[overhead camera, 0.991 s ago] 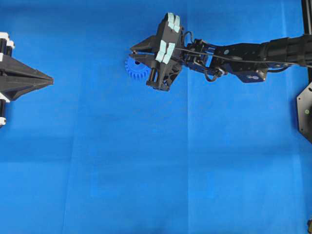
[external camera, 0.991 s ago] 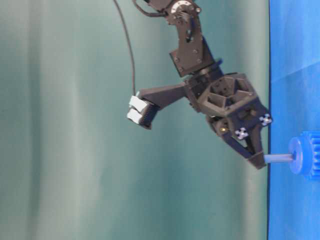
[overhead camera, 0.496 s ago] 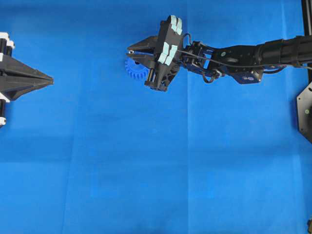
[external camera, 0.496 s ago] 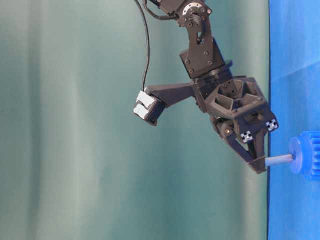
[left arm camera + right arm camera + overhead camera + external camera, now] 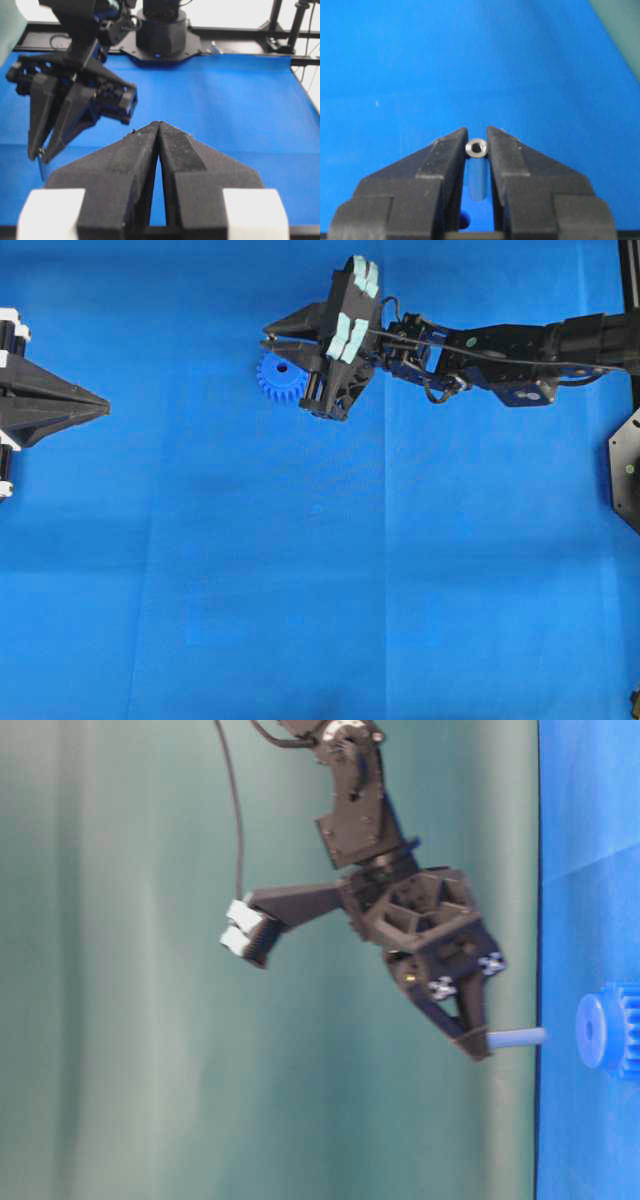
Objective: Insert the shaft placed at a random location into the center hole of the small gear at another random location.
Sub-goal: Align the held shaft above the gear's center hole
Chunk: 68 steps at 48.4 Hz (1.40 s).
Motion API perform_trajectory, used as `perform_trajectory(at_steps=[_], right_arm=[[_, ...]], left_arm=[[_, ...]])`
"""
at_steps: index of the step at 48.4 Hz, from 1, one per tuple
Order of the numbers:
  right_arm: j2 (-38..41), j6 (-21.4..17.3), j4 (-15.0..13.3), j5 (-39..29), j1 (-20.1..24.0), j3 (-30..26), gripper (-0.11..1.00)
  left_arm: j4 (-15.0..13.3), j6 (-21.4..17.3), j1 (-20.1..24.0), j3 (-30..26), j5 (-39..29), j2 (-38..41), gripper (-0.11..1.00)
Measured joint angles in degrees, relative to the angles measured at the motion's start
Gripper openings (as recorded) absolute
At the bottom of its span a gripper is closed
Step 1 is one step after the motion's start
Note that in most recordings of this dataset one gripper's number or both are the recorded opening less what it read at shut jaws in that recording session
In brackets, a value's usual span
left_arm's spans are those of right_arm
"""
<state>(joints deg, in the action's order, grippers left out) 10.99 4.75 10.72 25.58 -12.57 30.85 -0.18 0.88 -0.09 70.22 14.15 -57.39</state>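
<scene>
Right gripper [image 5: 478, 1045] angled down, clamped on shaft [image 5: 516, 1037], hanging just off small gear [image 5: 607, 1030] near cloth's far edge. Left gripper [image 5: 159, 131] closed, level.

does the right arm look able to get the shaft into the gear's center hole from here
Probably yes: the right end effector holds the shaft clear of the small gear, nothing between, though it sits off the center hole.

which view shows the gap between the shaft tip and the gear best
The table-level view: the shaft, held in the right end effector, shows side-on, its tip clearly apart from the small gear. The right wrist view shows the shaft end-on between the fingers, gear partly seen. Overhead, the end effector hides the shaft beside the gear. The left wrist view shows neither clearly.
</scene>
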Motion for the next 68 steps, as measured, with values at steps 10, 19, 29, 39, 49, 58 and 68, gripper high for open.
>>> perform_trajectory(at_steps=[10,19,29,39,49,58,68], right_arm=[[-0.62,0.00,-0.09,0.00,0.44,0.79,0.03],[-0.53,-0.18,0.09,1.58,1.05,2.02,0.03],[0.88,-0.79,0.97,4.92,1.05,3.78,0.03],[3.60,-0.97,2.81,7.91,1.14,4.92,0.03],[4.39,-1.05,3.87,9.49,1.41,5.89,0.03],[4.39,-0.97,3.96,10.02,1.41,6.06,0.03],[4.31,-0.70,3.96,10.02,1.41,5.98,0.03]], left_arm=[[0.09,0.00,0.00,0.09,0.09,0.00,0.00],[0.09,0.00,0.00,0.09,0.00,-0.09,0.00],[0.00,0.00,0.00,0.00,0.00,-0.09,0.00],[0.09,0.00,-0.09,0.09,0.00,0.00,0.00],[0.09,0.00,-0.09,0.09,0.09,-0.09,0.00],[0.09,0.00,0.00,0.09,0.09,-0.09,0.00],[0.09,0.09,-0.09,0.09,0.09,-0.09,0.00]])
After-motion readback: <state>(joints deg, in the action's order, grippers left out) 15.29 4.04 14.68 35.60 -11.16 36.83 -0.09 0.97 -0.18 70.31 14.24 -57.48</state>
